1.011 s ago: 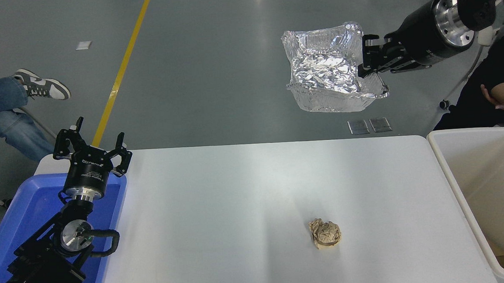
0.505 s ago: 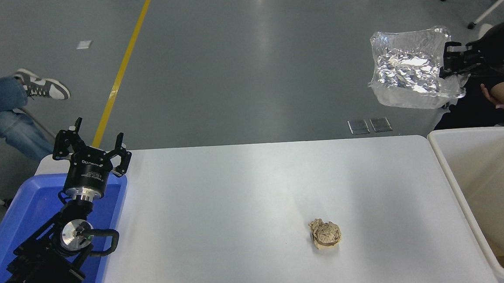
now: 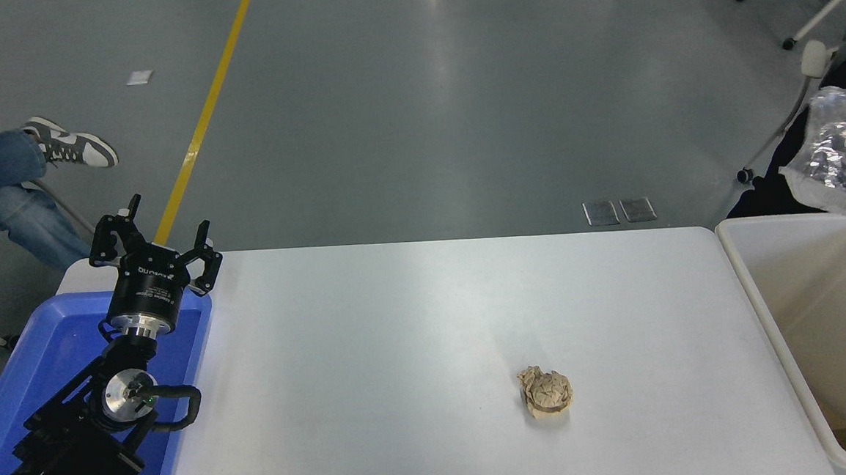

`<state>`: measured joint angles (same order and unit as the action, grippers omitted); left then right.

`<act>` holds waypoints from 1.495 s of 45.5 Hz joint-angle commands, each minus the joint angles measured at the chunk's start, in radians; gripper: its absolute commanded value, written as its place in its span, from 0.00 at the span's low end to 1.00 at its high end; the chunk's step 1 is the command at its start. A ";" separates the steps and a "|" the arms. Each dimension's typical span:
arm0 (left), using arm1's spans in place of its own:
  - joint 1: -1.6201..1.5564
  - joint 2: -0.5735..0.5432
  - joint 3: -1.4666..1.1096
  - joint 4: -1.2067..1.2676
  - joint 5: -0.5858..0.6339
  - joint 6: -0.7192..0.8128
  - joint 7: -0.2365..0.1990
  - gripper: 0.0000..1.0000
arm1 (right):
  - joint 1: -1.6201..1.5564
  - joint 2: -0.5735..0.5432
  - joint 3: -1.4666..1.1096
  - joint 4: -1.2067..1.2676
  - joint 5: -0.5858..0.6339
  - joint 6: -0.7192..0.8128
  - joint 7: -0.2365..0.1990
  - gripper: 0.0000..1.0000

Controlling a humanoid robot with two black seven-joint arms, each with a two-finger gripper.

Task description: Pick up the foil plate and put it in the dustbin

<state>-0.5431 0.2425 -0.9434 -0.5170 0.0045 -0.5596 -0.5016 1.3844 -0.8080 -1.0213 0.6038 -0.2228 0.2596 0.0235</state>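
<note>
The foil plate (image 3: 845, 156) is a crinkled silver tray in the air at the right edge, above the far end of the dustbin (image 3: 757, 298), partly cut off by the frame. The dustbin is a cream-white bin with a beige inside, standing against the table's right end. My right gripper and arm are out of the picture, so what holds the plate is hidden. My left gripper (image 3: 151, 243) is open and empty, parked at the lower left over the blue tray.
A crumpled brown paper ball (image 3: 546, 391) lies on the white table (image 3: 428, 325) right of centre. A blue plastic tray (image 3: 30, 364) sits at the table's left end. A seated person's legs (image 3: 15, 174) are at the far left, another person in black (image 3: 793, 171) behind the bin.
The foil plate moved right and down from above the floor beyond the table to over the dustbin. The right gripper, shut on its right rim earlier, left the frame. The left arm stayed still.
</note>
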 commanded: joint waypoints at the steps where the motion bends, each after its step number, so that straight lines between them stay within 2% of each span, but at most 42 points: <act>1: 0.000 0.000 0.002 -0.002 0.000 0.000 0.000 0.98 | -0.267 0.026 0.023 -0.081 0.163 -0.212 -0.034 0.00; 13: 0.000 0.000 0.002 0.000 0.000 0.000 0.000 0.98 | -0.481 0.128 0.101 -0.188 0.269 -0.333 -0.079 0.00; 26: 0.000 0.000 0.002 0.000 0.000 0.000 0.000 0.98 | -0.630 0.222 0.211 -0.268 0.273 -0.392 -0.109 0.00; 47: 0.000 0.000 0.000 0.000 0.000 0.000 0.000 0.98 | -0.693 0.271 0.242 -0.335 0.273 -0.398 -0.111 0.01; 48: 0.000 0.000 0.000 0.000 0.000 0.000 0.000 0.98 | -0.693 0.271 0.242 -0.335 0.273 -0.399 -0.111 0.08; 51: 0.000 0.000 0.000 0.000 0.000 0.000 0.000 0.98 | -0.691 0.271 0.242 -0.337 0.275 -0.399 -0.111 0.42; 52: 0.000 0.000 0.000 0.000 0.000 0.000 0.000 0.98 | -0.691 0.271 0.245 -0.337 0.275 -0.399 -0.111 0.48; 55: 0.000 0.000 0.000 0.000 0.000 0.000 0.000 0.98 | -0.693 0.270 0.254 -0.344 0.275 -0.399 -0.111 0.58; 61: 0.000 0.000 0.000 -0.002 0.000 0.001 0.000 0.98 | -0.696 0.273 0.267 -0.374 0.275 -0.399 -0.109 0.94; 63: 0.000 0.000 0.000 0.000 0.000 0.000 0.000 0.98 | -0.694 0.280 0.267 -0.387 0.273 -0.399 -0.109 1.00; 68: 0.000 0.000 0.000 -0.002 0.000 0.000 0.000 0.98 | -0.690 0.320 0.265 -0.430 0.273 -0.398 -0.109 1.00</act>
<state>-0.5430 0.2424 -0.9434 -0.5170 0.0047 -0.5598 -0.5016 0.6941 -0.5314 -0.7640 0.2371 0.0512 -0.1386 -0.0866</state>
